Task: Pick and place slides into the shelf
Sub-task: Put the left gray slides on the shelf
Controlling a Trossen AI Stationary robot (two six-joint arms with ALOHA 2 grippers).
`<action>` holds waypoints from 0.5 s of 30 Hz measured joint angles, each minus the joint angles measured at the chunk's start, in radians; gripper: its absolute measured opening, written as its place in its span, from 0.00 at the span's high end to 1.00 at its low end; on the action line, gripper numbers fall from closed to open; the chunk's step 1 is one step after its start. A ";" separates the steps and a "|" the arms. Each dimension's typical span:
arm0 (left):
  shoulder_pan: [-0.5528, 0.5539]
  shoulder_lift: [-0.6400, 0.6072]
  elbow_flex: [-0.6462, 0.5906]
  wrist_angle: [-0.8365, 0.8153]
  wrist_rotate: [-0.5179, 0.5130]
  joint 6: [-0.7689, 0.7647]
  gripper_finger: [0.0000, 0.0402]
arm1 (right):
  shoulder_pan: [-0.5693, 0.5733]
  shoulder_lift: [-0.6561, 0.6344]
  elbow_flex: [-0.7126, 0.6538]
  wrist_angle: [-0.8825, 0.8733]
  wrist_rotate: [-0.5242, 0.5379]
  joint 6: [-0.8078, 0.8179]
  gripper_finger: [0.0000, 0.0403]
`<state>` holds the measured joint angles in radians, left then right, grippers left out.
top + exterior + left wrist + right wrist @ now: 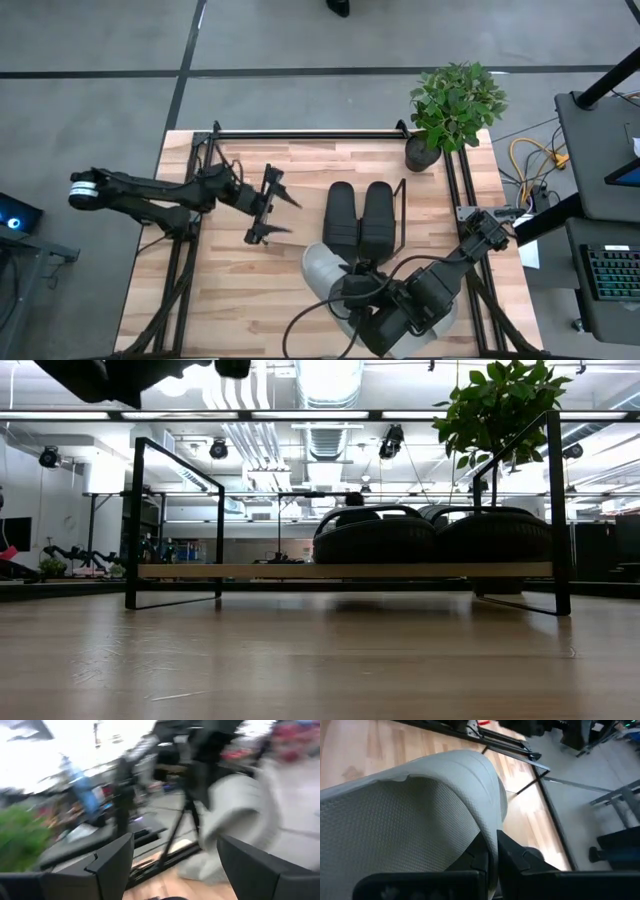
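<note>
Left end effector (272, 207), dark two-finger type, hovers over the left half of the light wood tabletop (230, 300), fingers spread wide, nothing between them; well apart from every slide. Low shelf (345, 570) with light wood board and thin black wire end frames stands mid-tabletop. Two matte black open-toe slides (358, 218) sit side by side on its right part, touching each other; low view shows the board's left part bare. Just in front of the shelf, near the tabletop's front edge, a light grey slide (325, 268) with broad strap is partly covered by the right arm. Right end effector (495, 856) is clamped shut on a second, lifted grey slide's strap (470, 785), pinching its edge. Green leafy potted plant (455, 105) at the far right corner.
</note>
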<state>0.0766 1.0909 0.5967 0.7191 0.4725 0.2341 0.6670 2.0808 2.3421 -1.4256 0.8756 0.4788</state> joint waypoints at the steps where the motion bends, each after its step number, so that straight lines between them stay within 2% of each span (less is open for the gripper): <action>1: 0.000 -0.015 -0.001 -0.010 -0.049 -0.041 0.33 | 0.000 0.000 0.000 -0.016 0.016 0.005 0.97; 4: 0.001 -0.060 -0.001 -0.034 -0.166 -0.189 0.33 | -0.005 0.000 0.000 -0.084 0.084 0.027 0.97; 6: 0.001 -0.084 -0.001 -0.056 -0.178 -0.297 0.33 | -0.014 0.000 0.000 -0.118 0.132 0.021 0.97; 10: 0.000 -0.115 -0.003 -0.074 -0.130 -0.497 0.33 | -0.046 0.000 0.000 -0.130 0.212 -0.028 0.97; 15: 0.000 -0.103 -0.030 -0.079 -0.051 -0.659 0.33 | -0.110 0.004 -0.003 -0.131 0.221 -0.106 0.97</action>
<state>0.0762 0.9874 0.5663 0.6404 0.4220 -0.4246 0.5569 2.0844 2.3390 -1.5570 1.0962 0.3724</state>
